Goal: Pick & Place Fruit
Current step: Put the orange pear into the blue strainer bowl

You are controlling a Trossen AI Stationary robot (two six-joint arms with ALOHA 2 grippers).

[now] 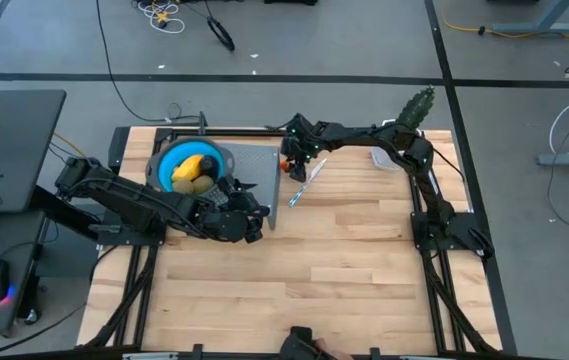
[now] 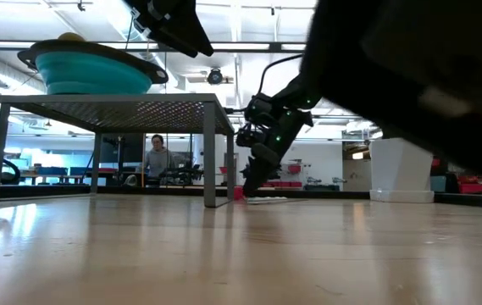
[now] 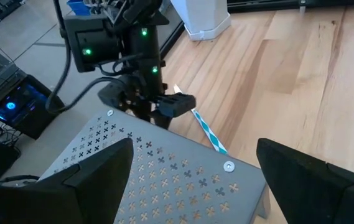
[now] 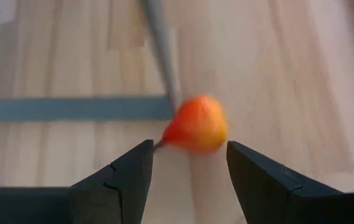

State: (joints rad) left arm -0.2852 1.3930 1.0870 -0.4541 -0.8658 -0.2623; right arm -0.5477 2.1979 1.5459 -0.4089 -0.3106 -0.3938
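A small orange-red fruit (image 4: 196, 123) lies on the table beside the leg of the grey perforated stand (image 1: 259, 175). My right gripper (image 4: 189, 163) is open and points down at it, one finger on either side, touching nothing; the high view shows it (image 1: 292, 152) at the stand's far right corner. A blue bowl (image 1: 171, 160) sits on the stand and holds a yellow-orange oval (image 1: 190, 165) and olive-green fruit (image 1: 200, 183). My left gripper (image 3: 195, 180) is open and hovers above the stand's near right corner (image 1: 249, 215).
A thin pale striped stick (image 1: 304, 183) lies on the table just right of the stand. A green cactus-like plant (image 1: 416, 108) in a white pot (image 2: 401, 169) stands near the far right corner. Bare wood stretches toward the near edge. A person (image 2: 157, 157) shows beyond the table.
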